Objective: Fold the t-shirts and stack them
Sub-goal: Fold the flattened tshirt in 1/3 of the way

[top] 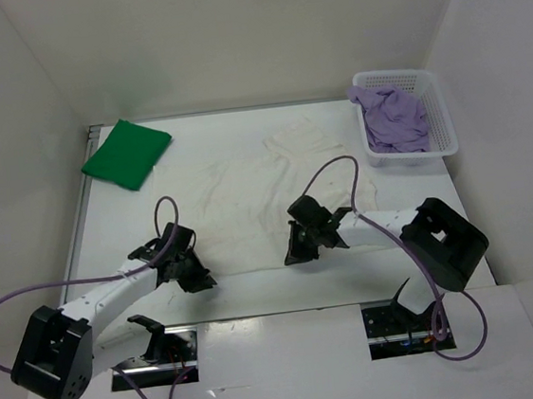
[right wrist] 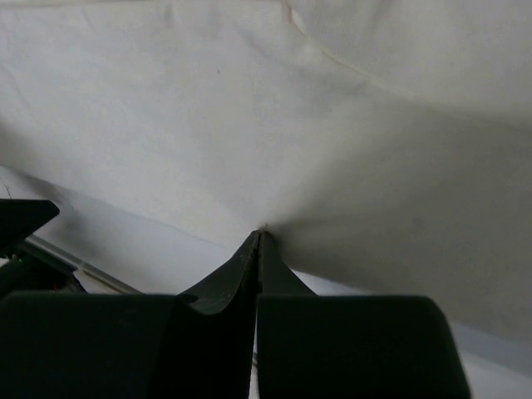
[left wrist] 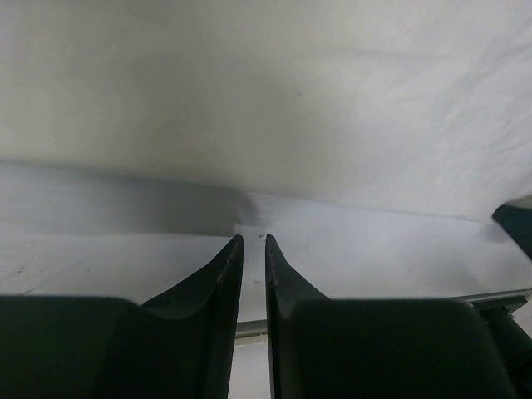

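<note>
White shirt (top: 266, 195): spread flat and wrinkled on the table (top: 257, 294). It lies ahead of both grippers, with its near hem at their tips. The cloth looks thin and off-white, with soft creases across the middle.

Green shirt (top: 126, 153): folded into a neat slanted rectangle, well beyond the left gripper (left wrist: 253, 241) and off to its left.

Purple shirt (top: 393, 117): crumpled in the basket (top: 442, 129), well beyond the right gripper (right wrist: 258, 237) and off to its right.

Left arm: stretched low from its base, forward and to the right, with the wrist close over the table. The fingers (left wrist: 212, 283) stand a narrow slit apart and bare table shows through the gap. No cloth is seen between them. The white hem runs just ahead of the tips, with a shadow under it.

Right arm: folded at the elbow and reaching leftward from its base, with the gripper angled down at the near hem. The fingers (right wrist: 278, 278) are pressed together on the white shirt's edge, and the cloth lies smooth around the tips. To the left of the tips the hem lies flat on the table.
</note>
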`<action>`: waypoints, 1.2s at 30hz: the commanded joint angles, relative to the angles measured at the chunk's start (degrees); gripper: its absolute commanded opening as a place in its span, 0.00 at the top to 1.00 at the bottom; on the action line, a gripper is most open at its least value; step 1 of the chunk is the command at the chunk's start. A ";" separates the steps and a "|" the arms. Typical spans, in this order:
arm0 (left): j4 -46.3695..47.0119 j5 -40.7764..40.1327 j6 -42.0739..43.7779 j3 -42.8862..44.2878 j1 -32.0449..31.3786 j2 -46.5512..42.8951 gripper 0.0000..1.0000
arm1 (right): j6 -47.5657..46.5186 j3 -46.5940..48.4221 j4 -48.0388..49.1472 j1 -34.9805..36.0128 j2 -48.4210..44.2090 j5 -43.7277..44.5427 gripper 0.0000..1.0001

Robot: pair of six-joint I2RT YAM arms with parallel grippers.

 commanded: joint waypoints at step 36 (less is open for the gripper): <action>-0.67 5.47 -2.44 -5.05 4.69 2.27 0.73 | 10.42 -13.73 -14.58 -7.22 -17.13 8.06 1.00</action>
